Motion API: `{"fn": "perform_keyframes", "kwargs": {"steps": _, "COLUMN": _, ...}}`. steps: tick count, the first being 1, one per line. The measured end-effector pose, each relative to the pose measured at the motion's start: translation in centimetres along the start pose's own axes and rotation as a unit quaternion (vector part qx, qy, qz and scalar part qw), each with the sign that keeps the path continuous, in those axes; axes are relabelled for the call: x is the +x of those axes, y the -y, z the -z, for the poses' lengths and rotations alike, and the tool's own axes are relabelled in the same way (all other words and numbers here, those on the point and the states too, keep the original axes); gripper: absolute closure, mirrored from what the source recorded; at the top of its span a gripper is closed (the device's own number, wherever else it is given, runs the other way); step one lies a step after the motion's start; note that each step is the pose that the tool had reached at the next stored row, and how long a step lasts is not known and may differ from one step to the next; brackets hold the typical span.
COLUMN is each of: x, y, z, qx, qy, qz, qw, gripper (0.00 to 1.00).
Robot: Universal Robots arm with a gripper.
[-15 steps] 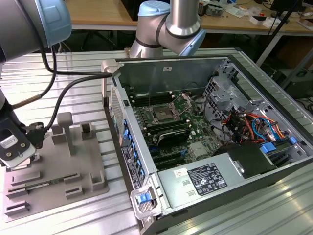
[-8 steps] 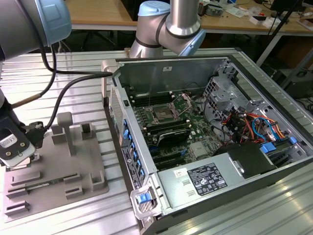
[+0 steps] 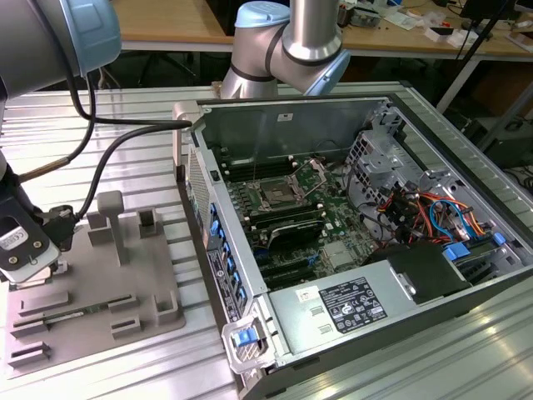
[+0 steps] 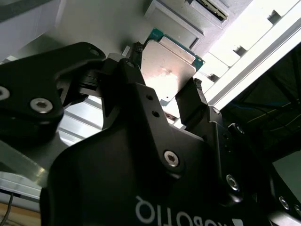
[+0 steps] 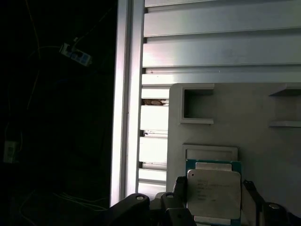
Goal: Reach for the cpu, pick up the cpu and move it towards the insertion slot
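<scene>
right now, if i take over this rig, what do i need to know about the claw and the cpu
Claw: closed on the cpu, with a finger against each of two opposite edges in both wrist views.
Where: the claw and cpu are over the grey tray at the exterior view's left. The insertion slot sits inside the open computer case, further toward the exterior view's right.
Done: the reach and the grasp. I cannot tell whether the cpu is lifted clear of the tray.
Left: the cpu is not yet moved toward the slot.
</scene>
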State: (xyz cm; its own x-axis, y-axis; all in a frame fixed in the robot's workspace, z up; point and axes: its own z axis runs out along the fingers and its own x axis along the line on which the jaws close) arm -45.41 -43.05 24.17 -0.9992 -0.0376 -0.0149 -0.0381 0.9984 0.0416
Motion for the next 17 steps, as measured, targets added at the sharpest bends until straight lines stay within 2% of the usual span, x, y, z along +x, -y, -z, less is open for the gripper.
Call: {"fn": "perform_keyframes", "kwargs": {"steps": 17, "x": -0.01, "y": -0.03, "z": 0.76, "qx": 0.0000, "qy": 0.0000, "qz": 0.000, "qw": 1.00000, "gripper": 0.45}}
